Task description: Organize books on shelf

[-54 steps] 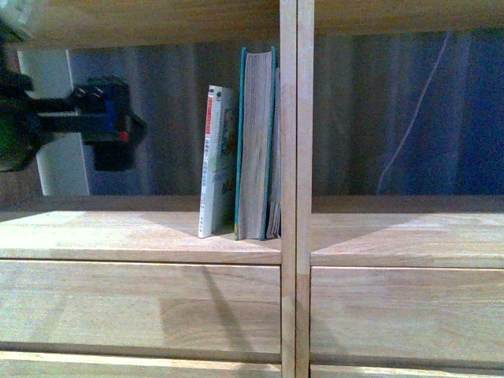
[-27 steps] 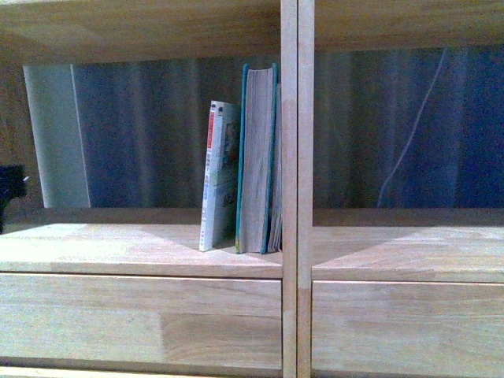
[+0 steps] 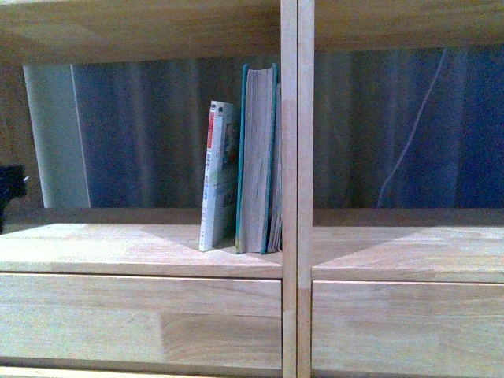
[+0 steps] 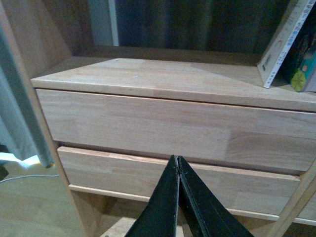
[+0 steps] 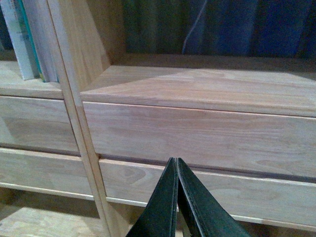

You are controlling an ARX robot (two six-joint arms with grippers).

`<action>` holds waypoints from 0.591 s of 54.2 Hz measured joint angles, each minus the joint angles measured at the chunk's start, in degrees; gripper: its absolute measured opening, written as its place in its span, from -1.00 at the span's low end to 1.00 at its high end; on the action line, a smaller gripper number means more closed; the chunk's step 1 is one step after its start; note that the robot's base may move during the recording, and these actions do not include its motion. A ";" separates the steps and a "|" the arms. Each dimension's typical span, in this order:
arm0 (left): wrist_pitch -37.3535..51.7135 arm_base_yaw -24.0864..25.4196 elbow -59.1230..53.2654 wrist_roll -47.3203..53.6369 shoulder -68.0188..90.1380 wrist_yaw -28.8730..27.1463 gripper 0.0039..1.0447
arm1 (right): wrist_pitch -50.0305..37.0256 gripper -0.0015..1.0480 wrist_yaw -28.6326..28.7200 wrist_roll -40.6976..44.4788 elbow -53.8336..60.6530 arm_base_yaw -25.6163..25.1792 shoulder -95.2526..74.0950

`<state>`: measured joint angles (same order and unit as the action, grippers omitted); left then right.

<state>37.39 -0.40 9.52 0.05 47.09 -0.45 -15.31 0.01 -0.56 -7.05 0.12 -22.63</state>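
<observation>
On the light-wood shelf (image 3: 142,248), left bay, three books stand against the central divider (image 3: 297,189). The thin white paperback (image 3: 216,177) leans slightly on the taller teal book (image 3: 258,157), whose greyish page edges face me. The left wrist view shows the paperback (image 4: 281,47) at the far edge and my left gripper (image 4: 177,160) shut and empty, low before the drawer fronts (image 4: 173,126). In the right wrist view my right gripper (image 5: 174,162) is shut on nothing, below the right bay's board (image 5: 207,89); the books (image 5: 29,39) stand beyond the divider. Neither gripper appears in the front view.
Behind the shelf hangs a dark blue-grey curtain (image 3: 150,134) with a pale panel (image 3: 55,134) at left and a thin white cable (image 3: 409,134) in the right bay. A dark bit of the left arm (image 3: 9,185) shows at the front view's left edge. Floor (image 4: 29,207) lies below.
A second ago a dark gripper stood in the left bay, left of the books; it has dropped out of the front view. The view has shifted slightly upward since. The books have not moved.
</observation>
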 joint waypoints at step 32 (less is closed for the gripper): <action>-9.92 0.15 -6.71 0.02 -16.61 0.46 -0.95 | 4.44 -0.94 0.02 0.07 4.74 0.00 9.25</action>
<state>27.46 -0.25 2.81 0.08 30.48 0.01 -10.87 0.03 -0.49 -2.31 0.12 -13.39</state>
